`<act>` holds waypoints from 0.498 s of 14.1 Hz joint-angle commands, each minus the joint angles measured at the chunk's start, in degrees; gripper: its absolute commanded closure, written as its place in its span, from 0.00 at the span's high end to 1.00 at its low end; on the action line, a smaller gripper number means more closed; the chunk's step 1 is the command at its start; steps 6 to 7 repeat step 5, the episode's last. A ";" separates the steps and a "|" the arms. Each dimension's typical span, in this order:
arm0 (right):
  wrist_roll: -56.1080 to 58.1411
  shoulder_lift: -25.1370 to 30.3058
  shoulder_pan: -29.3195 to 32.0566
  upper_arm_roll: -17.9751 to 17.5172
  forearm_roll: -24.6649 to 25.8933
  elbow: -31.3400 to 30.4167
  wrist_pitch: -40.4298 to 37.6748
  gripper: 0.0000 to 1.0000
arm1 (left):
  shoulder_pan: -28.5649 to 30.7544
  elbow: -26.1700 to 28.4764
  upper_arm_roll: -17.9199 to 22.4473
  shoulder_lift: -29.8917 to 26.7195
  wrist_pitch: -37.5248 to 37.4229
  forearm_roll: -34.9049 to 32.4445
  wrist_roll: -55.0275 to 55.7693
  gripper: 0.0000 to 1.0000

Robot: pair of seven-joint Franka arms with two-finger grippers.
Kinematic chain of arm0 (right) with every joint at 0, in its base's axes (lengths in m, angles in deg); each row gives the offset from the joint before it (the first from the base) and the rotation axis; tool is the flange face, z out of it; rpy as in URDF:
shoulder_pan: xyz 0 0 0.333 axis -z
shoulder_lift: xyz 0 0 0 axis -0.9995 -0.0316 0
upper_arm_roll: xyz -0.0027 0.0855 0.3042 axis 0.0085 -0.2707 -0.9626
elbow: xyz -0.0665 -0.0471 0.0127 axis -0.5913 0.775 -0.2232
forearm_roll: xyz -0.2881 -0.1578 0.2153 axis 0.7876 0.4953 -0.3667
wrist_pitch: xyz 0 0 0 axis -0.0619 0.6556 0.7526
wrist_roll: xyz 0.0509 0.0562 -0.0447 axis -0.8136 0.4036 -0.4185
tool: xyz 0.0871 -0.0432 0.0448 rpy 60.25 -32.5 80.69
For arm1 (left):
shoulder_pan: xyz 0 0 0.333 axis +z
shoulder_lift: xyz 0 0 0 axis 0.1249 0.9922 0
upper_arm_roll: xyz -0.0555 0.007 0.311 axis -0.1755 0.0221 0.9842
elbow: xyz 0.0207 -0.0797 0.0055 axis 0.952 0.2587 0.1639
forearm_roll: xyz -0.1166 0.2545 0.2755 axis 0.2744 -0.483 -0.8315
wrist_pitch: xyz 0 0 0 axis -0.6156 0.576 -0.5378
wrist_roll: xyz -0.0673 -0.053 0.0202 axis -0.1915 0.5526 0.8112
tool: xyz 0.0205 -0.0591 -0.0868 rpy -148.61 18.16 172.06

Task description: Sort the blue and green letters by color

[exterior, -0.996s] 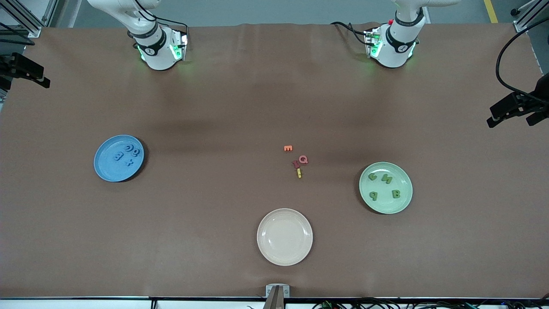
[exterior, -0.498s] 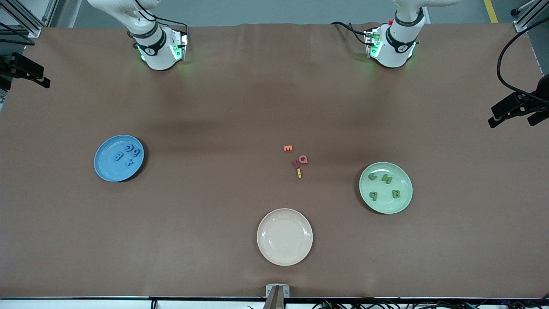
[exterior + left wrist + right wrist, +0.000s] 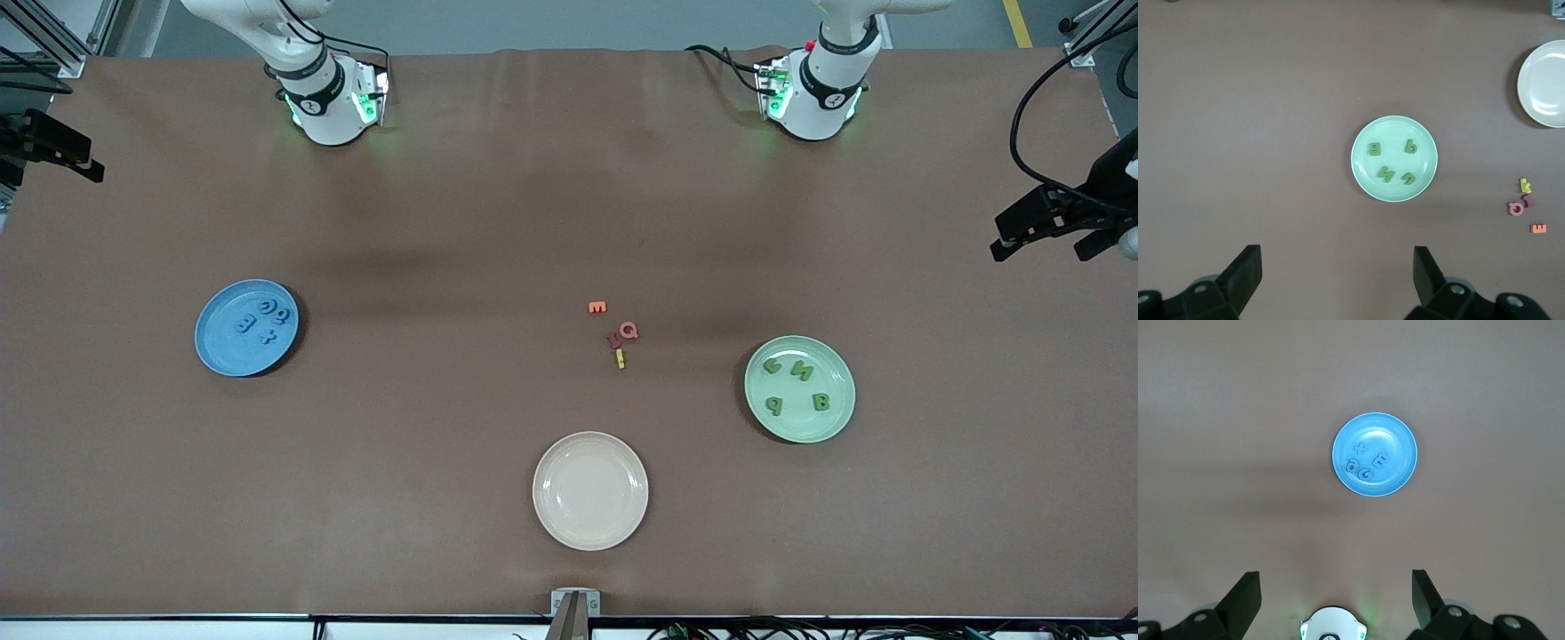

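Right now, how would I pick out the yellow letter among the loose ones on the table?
Start at the cream plate, the plate nearest the front camera. Farther from the camera than it, toward the green plate, lies a small cluster of loose letters. The yellow letter is the cluster's nearest piece, a thin bar just below the pink Q, and the only yellow one.

Brown table bears three plates — blue, cream, green — plus perhaps four loose letters.

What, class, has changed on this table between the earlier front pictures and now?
The left gripper, open and empty at the left arm's end of the table, has edged inward over the table. The four blue letters on the round blue plate, the four green letters on the round green plate and the empty white plate stayed put.
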 commanded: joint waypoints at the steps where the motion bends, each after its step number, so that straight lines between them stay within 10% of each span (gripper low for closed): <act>1: 0.47 1.62 0.31 -0.38 0.16 -1.64 0.67 1.00 | 0.36 -1.24 -0.06 -0.16 -1.26 -0.44 0.15 1.00; 7: 0.47 1.71 0.31 -0.38 0.16 -1.64 0.67 1.00 | 0.45 -1.24 -0.06 0.02 -1.26 -0.44 -0.11 1.00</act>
